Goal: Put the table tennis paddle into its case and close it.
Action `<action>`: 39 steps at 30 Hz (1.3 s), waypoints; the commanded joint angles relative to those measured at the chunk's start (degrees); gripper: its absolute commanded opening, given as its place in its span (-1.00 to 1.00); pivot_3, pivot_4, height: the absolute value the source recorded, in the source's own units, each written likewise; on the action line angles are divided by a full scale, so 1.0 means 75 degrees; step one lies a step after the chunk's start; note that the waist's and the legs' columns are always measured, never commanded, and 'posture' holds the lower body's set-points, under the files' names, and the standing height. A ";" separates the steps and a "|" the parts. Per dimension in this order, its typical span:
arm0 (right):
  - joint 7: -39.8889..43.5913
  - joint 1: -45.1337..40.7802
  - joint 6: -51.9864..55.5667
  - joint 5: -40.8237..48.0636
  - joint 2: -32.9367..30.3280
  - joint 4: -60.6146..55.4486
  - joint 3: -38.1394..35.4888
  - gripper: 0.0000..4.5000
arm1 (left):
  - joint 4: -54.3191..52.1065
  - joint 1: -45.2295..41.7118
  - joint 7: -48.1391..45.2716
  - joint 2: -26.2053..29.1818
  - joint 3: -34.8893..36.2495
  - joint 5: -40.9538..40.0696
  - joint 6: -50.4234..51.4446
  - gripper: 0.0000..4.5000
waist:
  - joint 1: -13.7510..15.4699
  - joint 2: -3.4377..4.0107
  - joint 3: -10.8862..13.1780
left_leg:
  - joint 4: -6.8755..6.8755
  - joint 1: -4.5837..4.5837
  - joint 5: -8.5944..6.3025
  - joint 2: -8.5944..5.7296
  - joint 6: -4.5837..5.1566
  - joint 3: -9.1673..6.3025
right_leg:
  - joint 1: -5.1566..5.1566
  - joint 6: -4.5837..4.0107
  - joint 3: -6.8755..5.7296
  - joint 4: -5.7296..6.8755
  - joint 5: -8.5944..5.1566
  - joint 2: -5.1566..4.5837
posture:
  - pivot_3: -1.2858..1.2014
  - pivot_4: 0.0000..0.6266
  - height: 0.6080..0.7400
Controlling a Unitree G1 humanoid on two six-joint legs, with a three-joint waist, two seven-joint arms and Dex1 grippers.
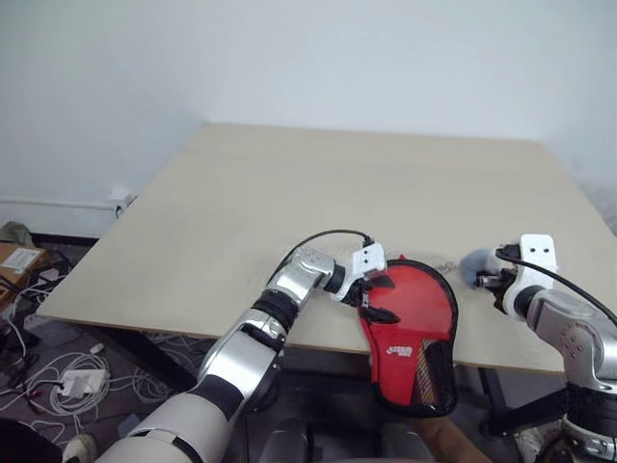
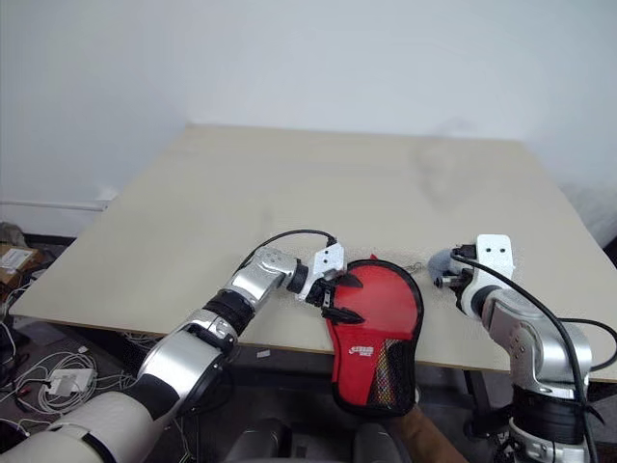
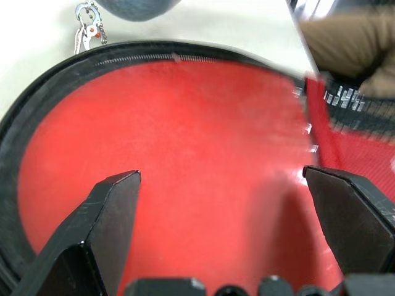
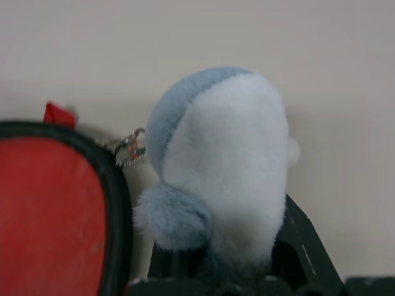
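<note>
- Claw on our left arm (image 1: 378,299) stands wide open over the round end of the case (image 1: 415,323), its two black fingers (image 3: 102,225) spread apart above the red fabric and gripping nothing.
- Our right claw (image 4: 247,259) is closed on a small grey and white plush charm (image 4: 222,160); the black fingers pinch its lower part, and it sits near the table's near edge, just beside the case on the side of our right arm.
- We see a short metal chain with a clasp (image 4: 128,149) running between the charm and the black rim of the case.
- We see the case lying flat at the near edge of the table (image 1: 337,183), its round end on the tabletop and its narrow end with the black mesh and white logo (image 1: 399,351) hanging past the edge toward us.
- A zip (image 3: 160,57) follows the black edging around the round end, and it looks not yet drawn shut along the charm's side.
- We cannot see the table tennis paddle itself, so we cannot tell whether it is inside the case.
- A person's hand (image 3: 352,43) is at the mesh end of the case, by the near edge.
</note>
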 commanded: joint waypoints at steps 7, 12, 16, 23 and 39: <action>0.0500 0.1588 0.0489 0.0321 -0.0374 -0.1672 -0.1130 -0.81 | 0.0368 -0.0007 -0.0328 -0.0022 -0.0354 0.0396 -0.0080 1.00 | 0.0074 -0.0001 -0.0001 | -0.0003 -0.0001 -0.0001 0.0002 0.0000 -0.0001 | -0.0001 0.0000 -0.0002 -0.0004 -0.0002 0.0001 | 0.03 -1.00 1.00; 0.0849 0.2466 0.0660 0.0515 -0.0460 -0.2462 -0.1597 -0.82 | 0.0478 -0.0043 -0.0396 -0.0100 -0.0342 0.0421 -0.0090 1.00 | 0.0077 0.0000 -0.0002 | 0.0001 0.0001 -0.0001 0.0002 -0.0001 0.0000 | 0.0003 0.0000 -0.0003 -0.0004 -0.0003 0.0000 | 0.03 -1.00 1.00; 0.1715 0.3820 0.0563 0.0926 -0.0828 -0.3562 -0.2205 -0.82 | 0.0579 -0.0097 -0.0445 -0.0252 -0.0305 0.0391 -0.0072 1.00 | 0.0215 0.0001 -0.0003 | -0.0003 -0.0002 -0.0003 0.0001 -0.0003 -0.0005 | 0.0004 0.0004 -0.0008 -0.0014 -0.0006 -0.0002 | 0.03 -1.00 1.00; 0.3090 0.5985 -0.0135 0.0938 -0.1625 -0.4125 -0.3040 -0.82 | 0.0725 -0.0111 -0.0353 -0.0360 -0.0277 0.0429 -0.0118 1.00 | 0.0250 -0.0027 0.0001 | 0.0019 0.0007 -0.0011 0.0000 -0.0013 0.0001 | 0.0010 -0.0010 -0.0010 -0.0024 -0.0018 -0.0009 | 0.03 -1.00 1.00; 0.5543 0.9635 -0.3635 -0.0894 -0.2442 -0.4466 -0.2510 -0.83 | 0.0732 -0.0125 -0.0278 -0.0439 -0.0193 0.0363 -0.0058 1.00 | 0.0302 -0.0036 -0.0001 | 0.0078 0.0010 -0.0085 0.0004 -0.0053 -0.0007 | 0.0065 0.0002 -0.0028 -0.0087 -0.0026 -0.0017 | 0.03 -1.00 1.00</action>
